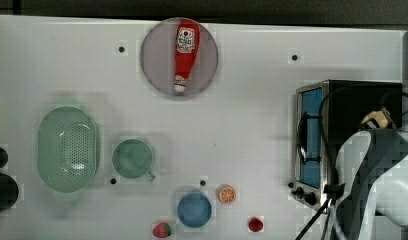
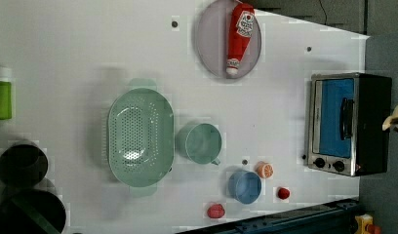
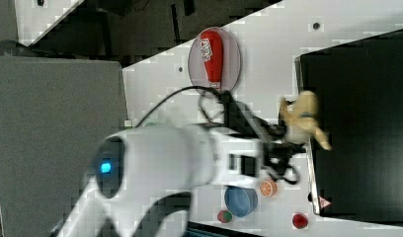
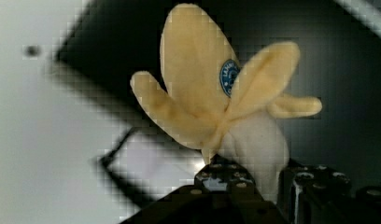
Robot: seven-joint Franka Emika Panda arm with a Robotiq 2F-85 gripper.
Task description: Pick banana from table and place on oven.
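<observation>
Gripper (image 4: 261,179) clamped on banana (image 4: 216,100) above oven (image 3: 360,123) top; banana's lower end hidden between black fingers (image 4: 226,179).

A dark floor strip (image 1: 202,9) runs along the upper edge of the top view, beyond the white work surface. In the right view, a large plain grey panel (image 3: 56,143) fills the right view's left side, with dark floor (image 3: 135,29) and loose black cables above it. In the left view, a grey surface (image 2: 382,204) borders the left view's right edge, and a dark blue rail (image 2: 285,222) lies along the lower edge. Lighting is even and diffuse, casting soft, faint shadows.
</observation>
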